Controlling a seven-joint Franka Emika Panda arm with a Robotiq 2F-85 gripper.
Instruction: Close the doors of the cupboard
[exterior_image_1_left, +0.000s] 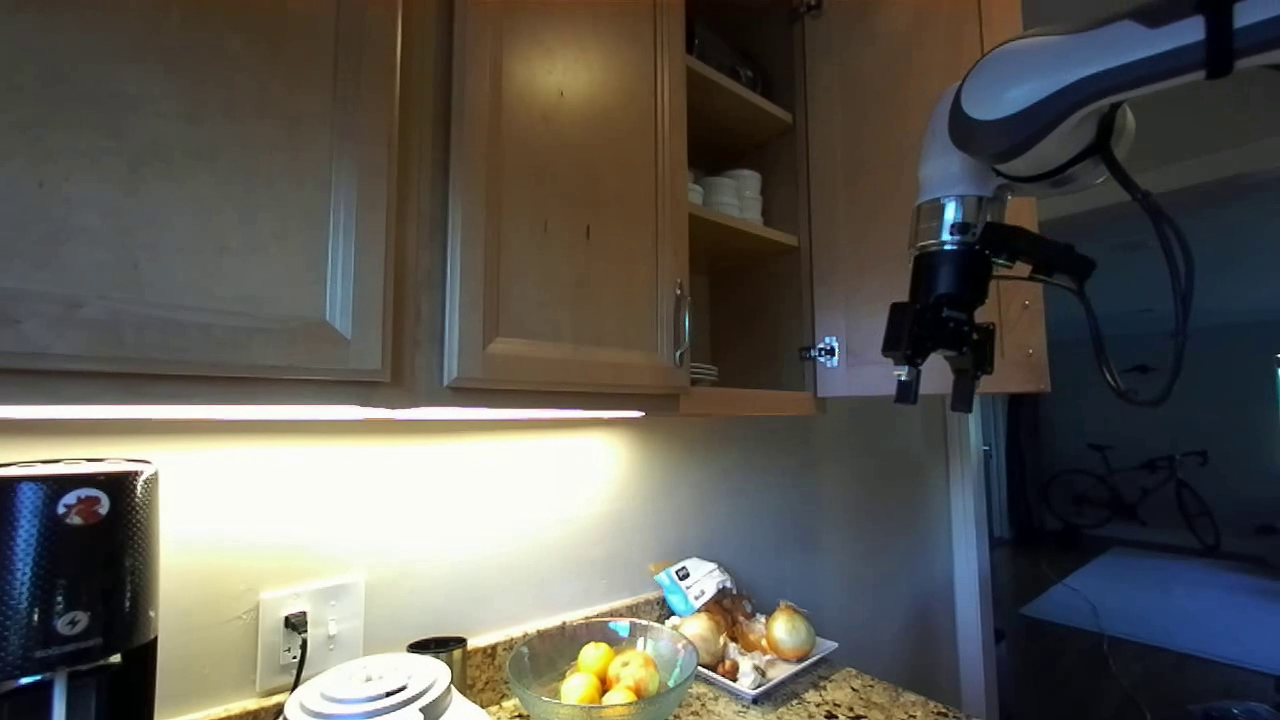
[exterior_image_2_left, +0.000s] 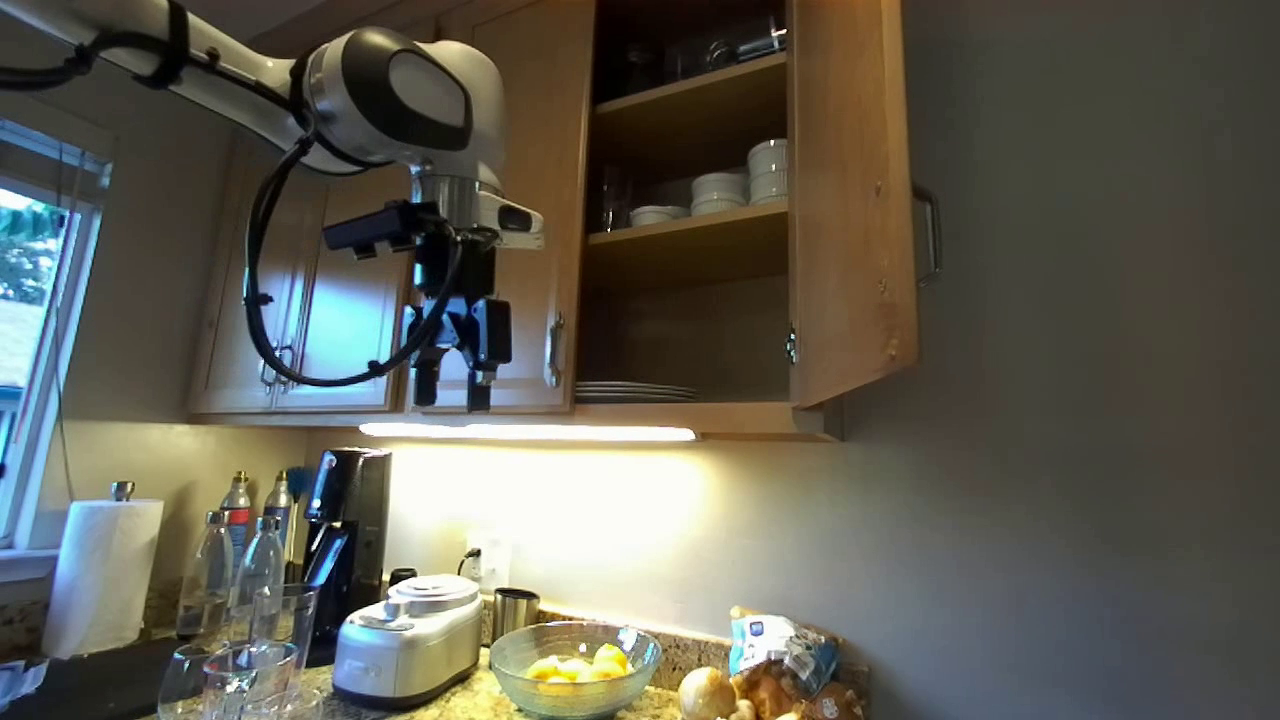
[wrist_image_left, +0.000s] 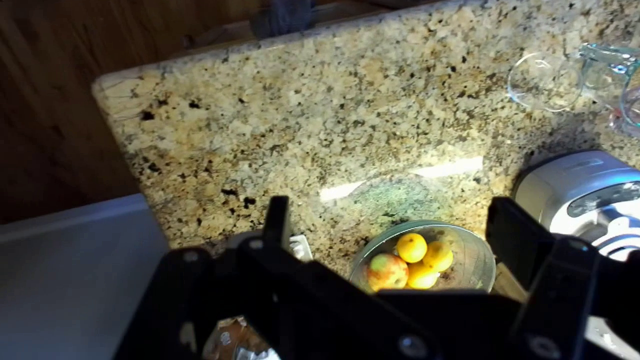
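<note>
The cupboard has light-brown wood and inner shelves with white dishes; it also shows in an exterior view. One of its doors lies against the cupboard front and looks shut, with its silver handle. The other door stands swung wide open, its inner face showing in an exterior view; its handle is on the far side. My gripper hangs pointing down in front of the cupboard, open and empty. Its fingers show apart in the wrist view. The doors are out of the wrist view.
A separate wooden cabinet adjoins the cupboard. On the granite counter below stand a glass bowl of fruit, a silver-white appliance, glasses, a black machine and a tray of onions.
</note>
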